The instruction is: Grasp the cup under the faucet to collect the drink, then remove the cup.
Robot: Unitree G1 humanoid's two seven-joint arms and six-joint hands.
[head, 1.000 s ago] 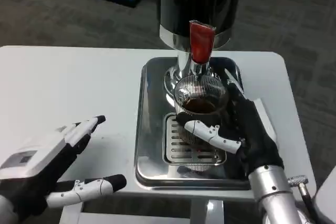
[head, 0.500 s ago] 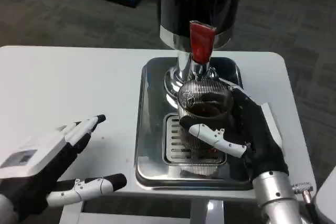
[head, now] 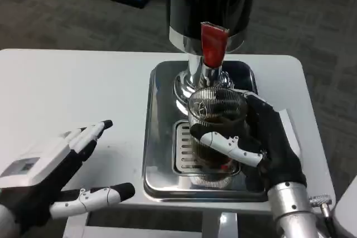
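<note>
A ribbed clear cup [head: 215,121] holding dark drink stands under the faucet with its red lever [head: 213,44], over the slotted grate of the steel drip tray [head: 162,115]. My right hand [head: 262,140] grips the cup from the right, with the thumb across its front and the other fingers behind it. The cup's base is hard to tell apart from the grate. Near the table's front left edge my left hand [head: 53,174] hovers open, fingers spread, holding nothing.
The black and steel dispenser [head: 212,4] rises at the back of the tray. The white table [head: 72,93] stretches wide to the left. A white object [head: 348,207] shows at the lower right corner. Dark carpet lies beyond the table.
My right hand, gripping the cup, has barely moved, and the cup is still under the spout. The left hand has stayed put.
</note>
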